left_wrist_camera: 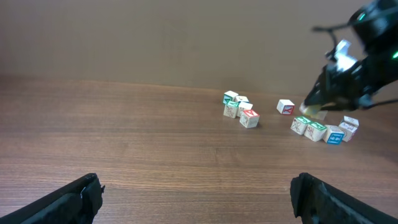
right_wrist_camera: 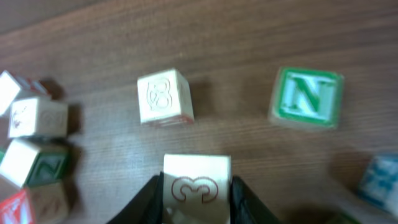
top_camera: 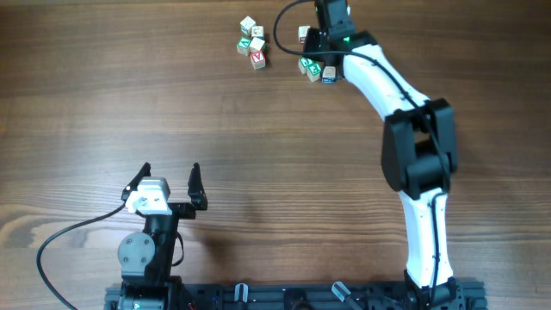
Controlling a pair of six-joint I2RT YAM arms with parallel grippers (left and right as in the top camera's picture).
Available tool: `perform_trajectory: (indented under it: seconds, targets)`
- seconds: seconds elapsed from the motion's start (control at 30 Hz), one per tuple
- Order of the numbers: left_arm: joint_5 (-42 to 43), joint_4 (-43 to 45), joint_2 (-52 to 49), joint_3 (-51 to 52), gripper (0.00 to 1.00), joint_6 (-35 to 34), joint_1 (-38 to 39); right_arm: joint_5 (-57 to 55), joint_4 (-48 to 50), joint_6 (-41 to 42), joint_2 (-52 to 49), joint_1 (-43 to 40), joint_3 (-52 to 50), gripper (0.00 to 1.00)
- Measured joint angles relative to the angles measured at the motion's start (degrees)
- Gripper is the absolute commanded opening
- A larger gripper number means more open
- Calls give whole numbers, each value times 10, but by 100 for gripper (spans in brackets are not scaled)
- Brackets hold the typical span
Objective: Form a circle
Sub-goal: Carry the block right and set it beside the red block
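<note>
Small wooden letter and number blocks lie at the far side of the table in two loose groups. The left group [top_camera: 251, 43] is a tight cluster, and the right group [top_camera: 317, 69] is a short curved row. My right gripper [right_wrist_camera: 197, 194] is shut on a pale block marked 3 [right_wrist_camera: 197, 185], with a finger against each side. In front of it are a block marked 8 [right_wrist_camera: 165, 96] and a green N block [right_wrist_camera: 307, 98]. My left gripper [top_camera: 170, 176] stands open and empty near the front edge, far from the blocks.
The left wrist view shows the left cluster [left_wrist_camera: 239, 109], a single red-marked block [left_wrist_camera: 285, 106] and the right row [left_wrist_camera: 323, 130] beneath the right arm [left_wrist_camera: 354, 68]. A blue block [right_wrist_camera: 380, 177] lies to the right of my right gripper.
</note>
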State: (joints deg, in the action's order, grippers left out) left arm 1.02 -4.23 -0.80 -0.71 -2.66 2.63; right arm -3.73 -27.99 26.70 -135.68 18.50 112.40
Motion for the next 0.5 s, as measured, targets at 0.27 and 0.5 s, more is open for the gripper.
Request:
perform_trajectory:
  seconds: [0.27, 0.5]
  targets:
    - [0, 0, 0, 0, 100, 0, 0, -65, -268, -4, 218, -4, 14, 20]
    - [0, 0, 0, 0, 100, 0, 0, -99, -393, 44, 227, -23, -64, 20]
